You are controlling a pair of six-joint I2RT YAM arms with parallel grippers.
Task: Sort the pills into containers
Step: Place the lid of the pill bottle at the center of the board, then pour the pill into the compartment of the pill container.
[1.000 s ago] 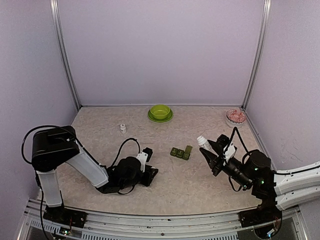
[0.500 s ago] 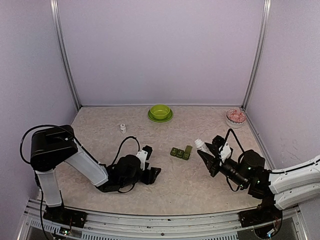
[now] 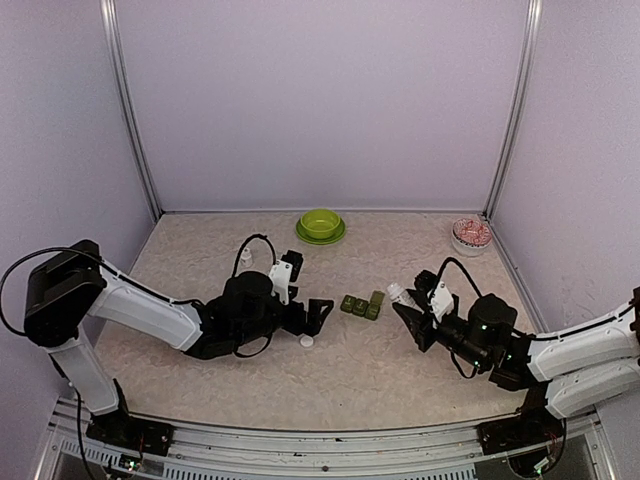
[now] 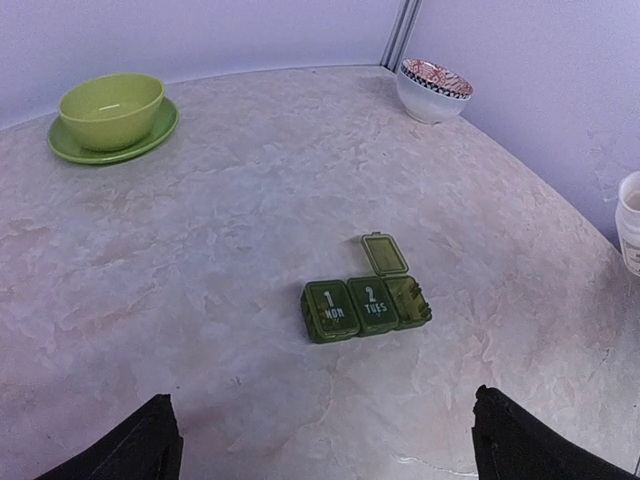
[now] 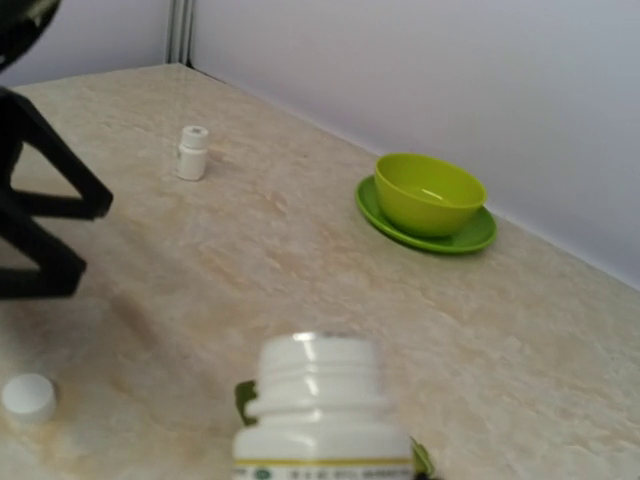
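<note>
The containers are one dark green pill box (image 3: 361, 305) (image 4: 365, 300) in mid-table, marked 1 MON and 2 TUES, with its third lid standing open. My left gripper (image 3: 309, 284) (image 4: 325, 445) hovers just left of it, open, with nothing between its fingers. A flat white cap (image 3: 306, 341) (image 5: 28, 397) lies on the table below that gripper. My right gripper (image 3: 420, 303) is shut on an uncapped white bottle (image 3: 399, 292) (image 5: 318, 410), held just right of the box. No pills show; the bottle's inside is hidden.
A lime green bowl on a plate (image 3: 320, 224) (image 4: 110, 105) (image 5: 428, 195) stands at the back centre. A small white bottle (image 3: 246, 256) (image 5: 191, 152) is at the back left. A patterned bowl (image 3: 471, 233) (image 4: 434, 85) sits in the back right corner.
My left arm has reached forward and right toward the pill box and its jaws have opened; the white cap now lies on the table. My right gripper has lowered the bottle slightly.
</note>
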